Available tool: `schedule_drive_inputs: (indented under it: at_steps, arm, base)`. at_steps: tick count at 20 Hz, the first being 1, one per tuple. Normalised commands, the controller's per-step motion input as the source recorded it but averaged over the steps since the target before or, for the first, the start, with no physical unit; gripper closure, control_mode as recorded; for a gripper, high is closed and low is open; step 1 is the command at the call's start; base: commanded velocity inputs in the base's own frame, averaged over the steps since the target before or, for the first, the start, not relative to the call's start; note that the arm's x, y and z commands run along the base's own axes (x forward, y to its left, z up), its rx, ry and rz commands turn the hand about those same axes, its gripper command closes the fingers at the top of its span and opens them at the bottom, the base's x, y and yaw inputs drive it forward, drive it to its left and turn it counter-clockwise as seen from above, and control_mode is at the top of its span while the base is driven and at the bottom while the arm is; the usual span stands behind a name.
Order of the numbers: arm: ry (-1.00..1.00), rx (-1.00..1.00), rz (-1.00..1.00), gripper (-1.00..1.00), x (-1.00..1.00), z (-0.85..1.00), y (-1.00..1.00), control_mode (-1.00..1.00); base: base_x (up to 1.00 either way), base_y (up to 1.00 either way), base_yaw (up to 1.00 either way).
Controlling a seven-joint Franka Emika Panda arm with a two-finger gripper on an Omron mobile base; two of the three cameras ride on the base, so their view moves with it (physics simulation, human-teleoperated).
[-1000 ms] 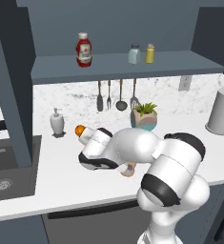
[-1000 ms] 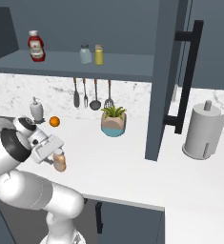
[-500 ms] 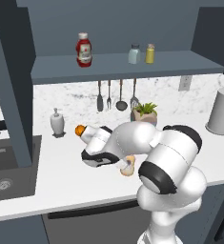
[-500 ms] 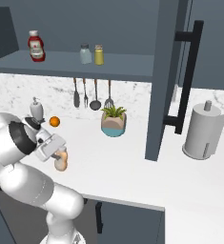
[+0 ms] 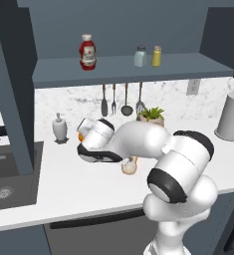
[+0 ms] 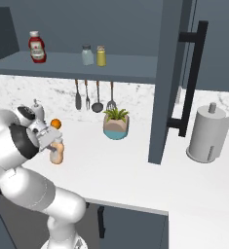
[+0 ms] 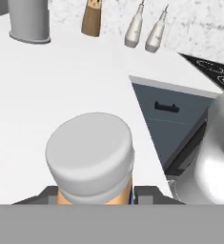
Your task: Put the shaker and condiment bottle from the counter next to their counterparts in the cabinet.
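The condiment bottle, peach-orange with a pale cap, is held just above the white counter. My gripper is shut on it just under the cap, one dark finger on each side. Up in the cabinet, the pale blue-grey shaker stands right beside the yellow shaker. The red ketchup bottle stands alone further left on the same shelf.
A potted plant, hanging utensils, a soap dispenser and an orange line the back of the counter. A paper towel roll stands at the right. The open cabinet door hangs right of the shelf; a sink lies left.
The jaws have closed on the condiment bottle, which stood free between them a second ago. The arm has shifted slightly; the bottle has been lifted off the counter.
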Motion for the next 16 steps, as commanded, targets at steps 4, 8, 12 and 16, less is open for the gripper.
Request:
schedule_drive_inputs:
  at_steps: [4, 8, 12, 16]
  arm:
    - [0.0, 0.0, 0.23, 1.0, -0.07, 0.82, 0.11, -1.0]
    - [0.0, 0.0, 0.35, 1.0, 0.0, 0.65, 0.05, -1.0]
    - [0.0, 0.0, 0.48, 1.0, 0.0, 0.45, 0.0, -1.0]
    - [0.0, 0.0, 0.53, 1.0, 0.0, 0.34, 0.0, -1.0]
  base:
    - [0.0, 0.0, 0.0]
    - [0.0, 0.0, 0.0]
    - [0.0, 0.0, 0.0]
    - [0.0, 0.0, 0.0]
